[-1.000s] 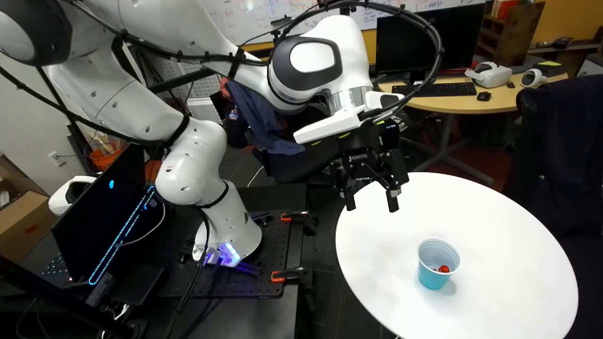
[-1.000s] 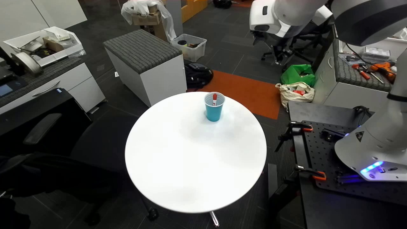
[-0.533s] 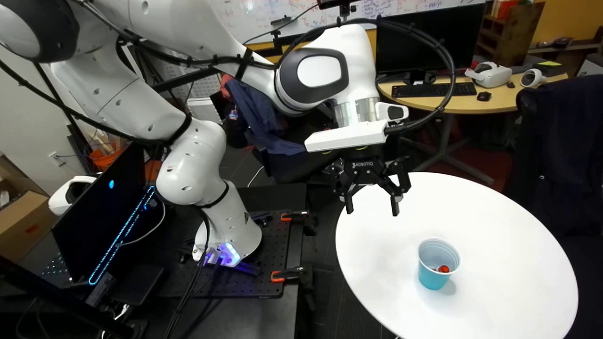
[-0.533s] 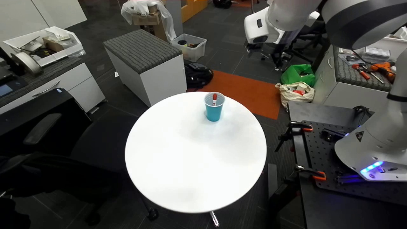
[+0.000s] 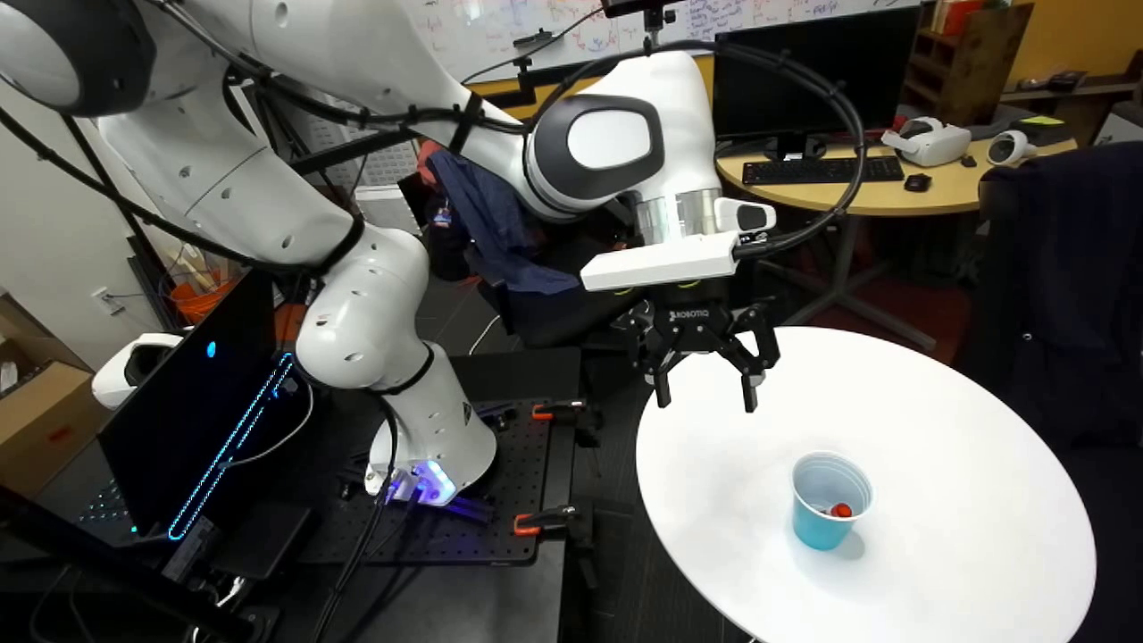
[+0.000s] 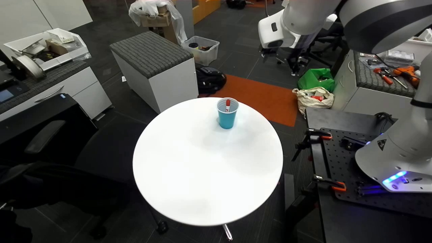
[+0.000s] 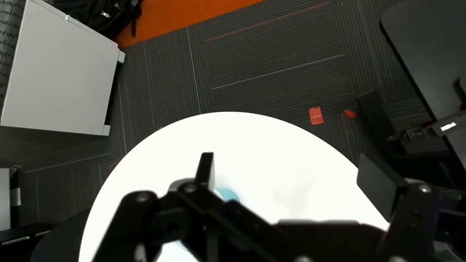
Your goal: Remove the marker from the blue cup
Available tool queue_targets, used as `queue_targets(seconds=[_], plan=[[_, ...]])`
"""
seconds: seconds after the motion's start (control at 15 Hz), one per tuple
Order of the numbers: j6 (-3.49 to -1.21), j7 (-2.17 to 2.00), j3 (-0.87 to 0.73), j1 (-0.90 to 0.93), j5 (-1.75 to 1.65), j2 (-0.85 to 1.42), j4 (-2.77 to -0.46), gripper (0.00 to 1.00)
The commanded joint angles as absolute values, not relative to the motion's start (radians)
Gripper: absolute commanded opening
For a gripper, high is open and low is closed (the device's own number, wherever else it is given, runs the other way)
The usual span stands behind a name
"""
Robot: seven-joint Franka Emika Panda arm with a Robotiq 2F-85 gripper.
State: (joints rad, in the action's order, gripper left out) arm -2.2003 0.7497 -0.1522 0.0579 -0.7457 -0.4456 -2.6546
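Note:
The blue cup [image 5: 814,530] stands upright on the white round table [image 5: 964,500]. It also stands near the table's far edge in an exterior view [image 6: 226,119]. The red marker is inside the cup; its red end shows in both exterior views [image 5: 840,510] [image 6: 227,105], leaning on the inner wall. My gripper [image 5: 705,401] points down, open and empty, above and to the side of the cup. In the wrist view the open fingers [image 7: 285,165] are wide apart. A bit of the cup [image 7: 228,194] shows there behind one finger, mostly hidden; the marker is hidden there.
The robot's base table carries orange-black clamps [image 5: 545,520] at its edge. A dark chair [image 5: 1054,295] stands beside the round table. A white cabinet [image 6: 173,81] and a black backpack [image 6: 210,79] lie beyond the table.
My gripper has moved slightly toward the round table and down, and turned from tilted to more upright, mostly in the first half second. The fingers stay open. Cup and marker have not moved.

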Motion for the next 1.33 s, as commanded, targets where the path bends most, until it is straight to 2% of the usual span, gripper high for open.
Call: queue_targets(seconds=[0.0, 0.53, 1.0, 1.27], plan=[[-2.227, 0.770, -0.140, 0.028, -0.786, -0.387, -2.620, 1.00], [-2.248, 0.879, -0.143, 0.022, -0.799, -0.230, -2.515, 1.00], [-2.389, 0.968, -0.133, 0.005, -0.794, -0.129, -2.470, 1.00], [-2.407, 0.970, -0.123, -0.007, -0.788, -0.065, -2.445, 0.90]])
